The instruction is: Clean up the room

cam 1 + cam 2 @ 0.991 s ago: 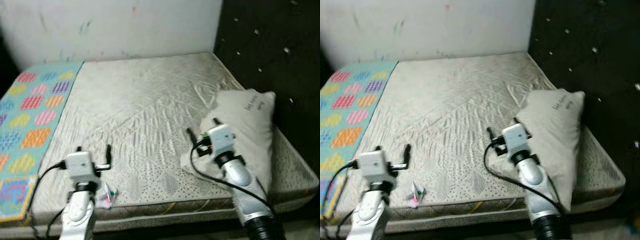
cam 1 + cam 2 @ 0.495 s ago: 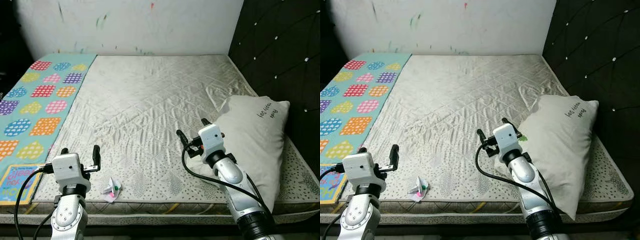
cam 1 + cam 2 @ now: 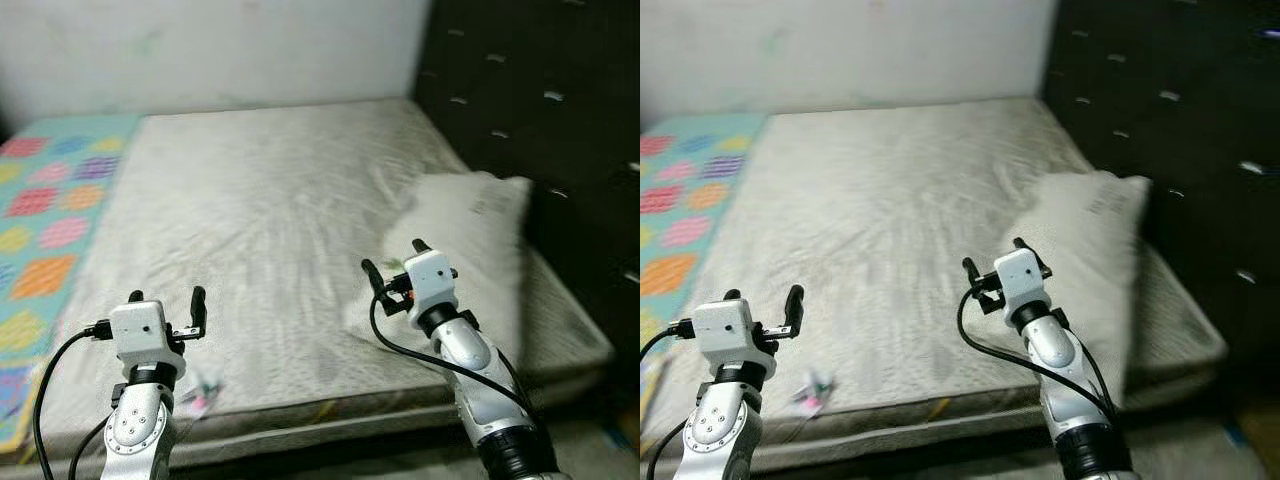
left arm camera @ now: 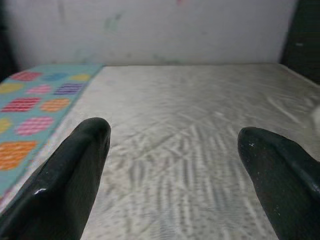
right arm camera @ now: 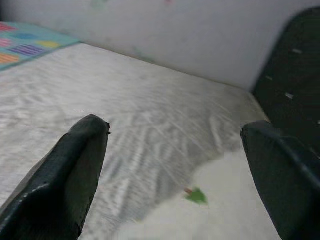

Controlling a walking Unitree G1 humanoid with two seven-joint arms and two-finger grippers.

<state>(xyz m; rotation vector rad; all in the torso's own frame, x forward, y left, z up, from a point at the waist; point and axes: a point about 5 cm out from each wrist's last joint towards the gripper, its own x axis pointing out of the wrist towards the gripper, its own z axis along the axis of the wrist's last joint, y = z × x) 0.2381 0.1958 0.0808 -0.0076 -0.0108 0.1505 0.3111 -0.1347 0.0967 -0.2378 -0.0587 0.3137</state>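
Bare quilted mattress; pillow on robot's right; small wrapper nr front edge.

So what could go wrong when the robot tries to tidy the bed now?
The pictures are blurred, so the robot seems to be moving; it might misjudge a reach. The small crumpled scrap lies right at the mattress edge near the open left hand, so a clumsy grab could knock it onto the floor. The open right hand hovers close to the pillow, where a tiny green bit rests; bumping the pillow could fling that bit away.
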